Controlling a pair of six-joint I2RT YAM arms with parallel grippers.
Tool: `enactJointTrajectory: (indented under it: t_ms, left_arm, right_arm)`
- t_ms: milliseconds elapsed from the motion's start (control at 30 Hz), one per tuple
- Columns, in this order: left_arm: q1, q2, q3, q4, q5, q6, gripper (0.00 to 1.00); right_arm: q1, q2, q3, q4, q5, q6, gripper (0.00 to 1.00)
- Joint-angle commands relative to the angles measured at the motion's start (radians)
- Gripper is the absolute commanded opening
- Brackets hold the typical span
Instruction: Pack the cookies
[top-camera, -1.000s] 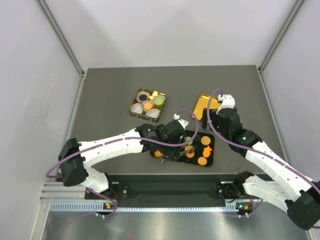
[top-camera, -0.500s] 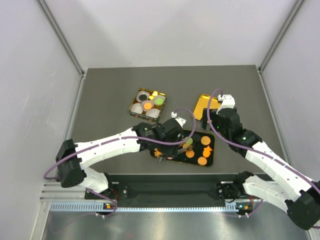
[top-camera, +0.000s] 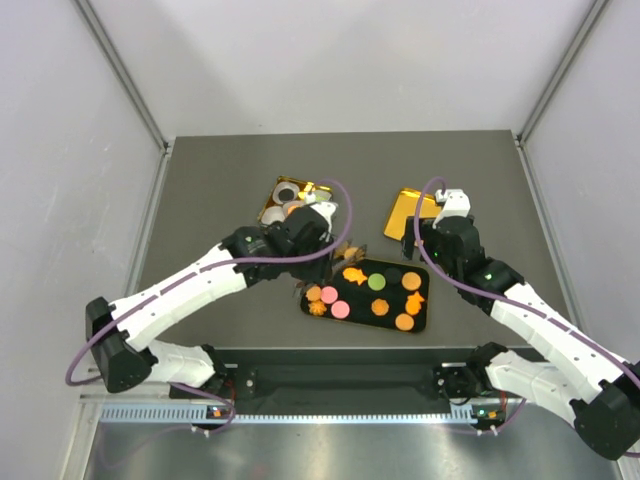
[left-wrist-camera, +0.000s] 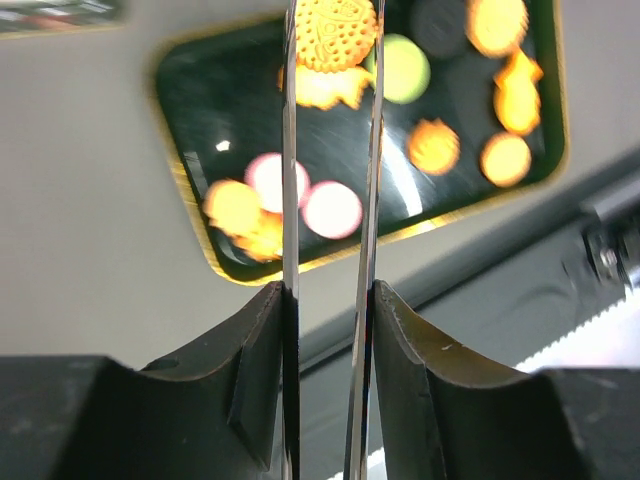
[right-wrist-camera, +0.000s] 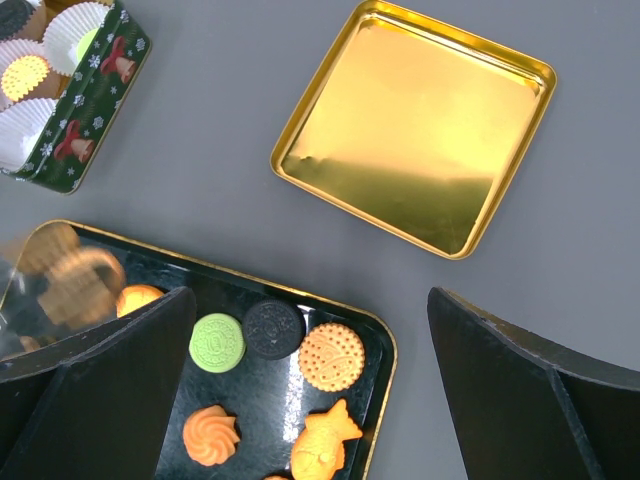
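Between black tray (right-wrist-camera: 262, 395) and green tin (right-wrist-camera: 88, 120), up off the table: left gripper (left-wrist-camera: 332, 20), thin blades drawn narrow on one round orange cookie (left-wrist-camera: 338, 42), pinched across its rim, stamped face toward the wrist camera (a disc, so no long axis to mind). Overhead, wrist overlapping the tin's near right side; blade tips themselves too thin to place there. Probably mid-carry toward an empty paper cup (right-wrist-camera: 25, 145), a couple of cups already filled. From the pincer, tin farther from the bases and leftward; tray back toward the near edge. Left arm plainly the nearer to the tin. Right gripper (right-wrist-camera: 310, 300) spread wide, holding nothing, hanging over the tray's far end close to the gold lid (right-wrist-camera: 415, 140). Other cookies (top-camera: 380, 307) flat on the tray: orange discs, two pink, one green, one dark, plus star and fish-like shapes. No readable writing anywhere: only small red figures and snowflakes on the tin wall, and embossing on the cookies too fine to read.
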Motion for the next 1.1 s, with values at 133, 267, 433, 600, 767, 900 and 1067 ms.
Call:
enactJointTrajectory:
  t_ms: [133,267,433,600,767,900,1067]
  left_arm:
    - [0.174,-0.054,0.064,0.005,-0.092,0.073,0.34]
    - [0.247,-0.031,0.069,0.028,-0.125,0.113,0.34]
    - [0.308,0.018,0.057,0.061,-0.129,0.147,0.34]
    - [0.34,0.055,0.034,0.116,-0.105,0.156,0.34]
    - [0.354,0.081,0.008,0.14,-0.094,0.156,0.35]
    - [0.36,0.089,-0.012,0.15,-0.088,0.156,0.35]
    - [0.363,0.086,-0.032,0.155,-0.08,0.157,0.39]
  right_arm:
    - [-0.006,-0.016,0.019,0.0,0.016,-0.001,1.0]
    - [-0.006,-0.013,0.022,0.004,0.01,-0.001,1.0]
    - [-0.005,-0.012,0.02,0.0,0.01,-0.002,1.0]
    - [-0.006,-0.013,0.02,0.0,0.007,-0.002,1.0]
    - [-0.006,-0.015,0.019,0.002,0.002,-0.003,1.0]
    - [-0.006,-0.018,0.019,0.0,0.001,-0.003,1.0]
    - [-0.006,-0.015,0.019,0.0,-0.002,-0.001,1.0]
